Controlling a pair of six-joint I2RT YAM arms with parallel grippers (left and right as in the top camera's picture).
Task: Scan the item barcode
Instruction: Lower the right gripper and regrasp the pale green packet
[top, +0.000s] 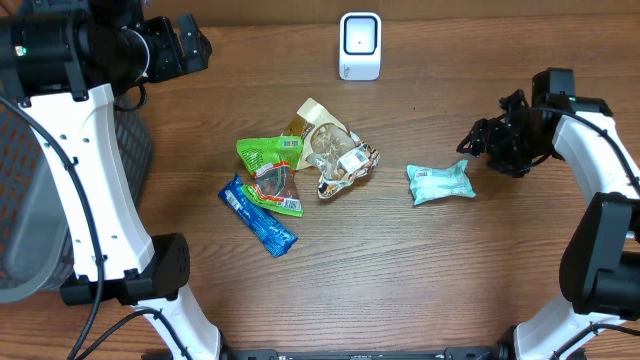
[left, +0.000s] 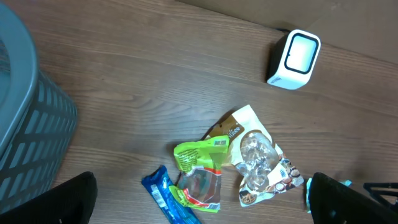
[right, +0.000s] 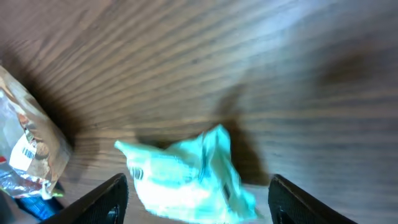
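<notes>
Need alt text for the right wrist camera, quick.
A crumpled teal packet lies, blurred, on the wooden table, framed by the open fingers of the right end effector. A clear snack bag with a barcode label shows at the left edge.

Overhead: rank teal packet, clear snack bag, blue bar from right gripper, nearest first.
From the right gripper:
1. teal packet, just beside it.
2. clear snack bag, mid-table.
3. blue bar, at the pile's far left end.

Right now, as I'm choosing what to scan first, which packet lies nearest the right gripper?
The pale teal packet, lying alone just beside the right gripper; the green packet, blue wrapper and tan bag cluster farther off.
</notes>
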